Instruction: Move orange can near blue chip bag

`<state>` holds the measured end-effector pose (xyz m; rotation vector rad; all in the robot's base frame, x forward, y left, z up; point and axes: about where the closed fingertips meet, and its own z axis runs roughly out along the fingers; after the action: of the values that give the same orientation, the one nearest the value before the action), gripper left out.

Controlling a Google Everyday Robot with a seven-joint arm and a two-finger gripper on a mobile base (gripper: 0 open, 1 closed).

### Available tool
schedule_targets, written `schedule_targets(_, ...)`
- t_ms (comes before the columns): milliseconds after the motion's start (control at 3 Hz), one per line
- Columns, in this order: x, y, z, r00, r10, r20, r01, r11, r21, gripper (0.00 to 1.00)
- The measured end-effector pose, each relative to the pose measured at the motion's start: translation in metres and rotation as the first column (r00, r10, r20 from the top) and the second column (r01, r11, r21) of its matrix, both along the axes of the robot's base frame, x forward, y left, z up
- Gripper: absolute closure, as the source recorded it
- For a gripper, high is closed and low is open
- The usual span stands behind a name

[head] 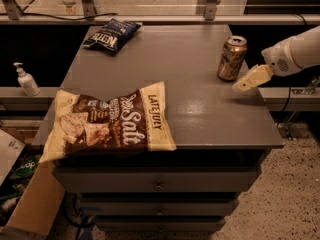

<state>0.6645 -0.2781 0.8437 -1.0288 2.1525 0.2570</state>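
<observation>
The orange can (232, 58) stands upright near the right edge of the grey table (190, 109), its silver top showing. The blue chip bag (112, 34) with white lettering lies at the far left of the table top. My gripper (245, 84) comes in from the right on a white arm (295, 54) and sits just right of and a little in front of the can, close to it but apart from it. It holds nothing.
A large cream-and-brown Late July bag (107, 121) lies at the table's front left, overhanging the edge. A soap pump bottle (26, 80) stands on a ledge to the left. Drawers (157, 184) are below the table top. A cardboard box (35, 204) sits on the floor.
</observation>
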Motion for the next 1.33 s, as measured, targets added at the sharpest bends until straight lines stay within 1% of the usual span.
schedule_targets(333, 0.019, 0.011, 0.008, 0.9999, -0.012, -0.011, 0.014, 0.989, 0.15, 0.0)
schedule_targets(667, 0.025, 0.032, 0.021, 0.9995, 0.015, -0.026, -0.007, 0.965, 0.262, 0.03)
schedule_targets(1000, 0.026, 0.054, 0.027, 0.9974, 0.064, -0.032, -0.049, 0.938, 0.343, 0.21)
schedule_targets(1333, 0.022, 0.061, 0.028, 0.9962, 0.084, -0.022, -0.07, 0.924, 0.375, 0.44)
